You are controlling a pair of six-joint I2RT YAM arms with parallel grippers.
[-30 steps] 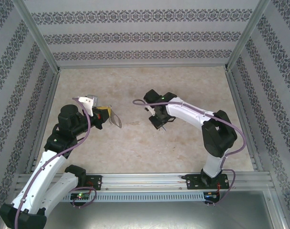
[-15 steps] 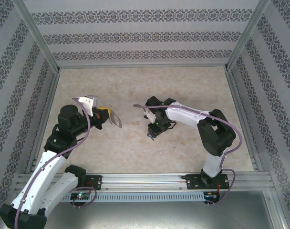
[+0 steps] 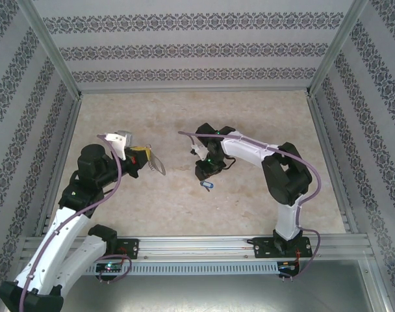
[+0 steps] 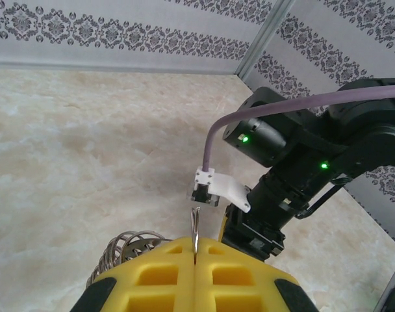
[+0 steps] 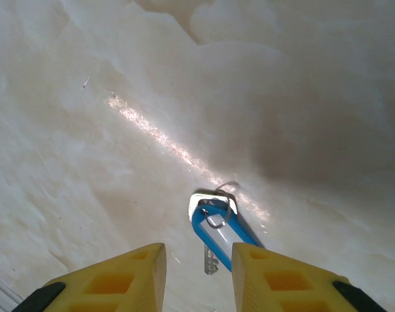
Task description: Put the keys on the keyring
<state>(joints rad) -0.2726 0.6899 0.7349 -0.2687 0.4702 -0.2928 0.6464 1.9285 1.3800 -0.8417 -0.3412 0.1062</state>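
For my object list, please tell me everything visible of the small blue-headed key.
The small key with a blue plastic head lies flat on the pale marble-look table, unheld. A thin wire ring sits at its far end; its short silver blade points toward the wrist camera. The right gripper stands over it, yellow jaws open, not visibly touching.

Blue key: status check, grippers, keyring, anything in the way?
Left gripper shut on keyring. Right gripper open, blue key loose on table at its fingertips. Key not on keyring. No obstruction seen.
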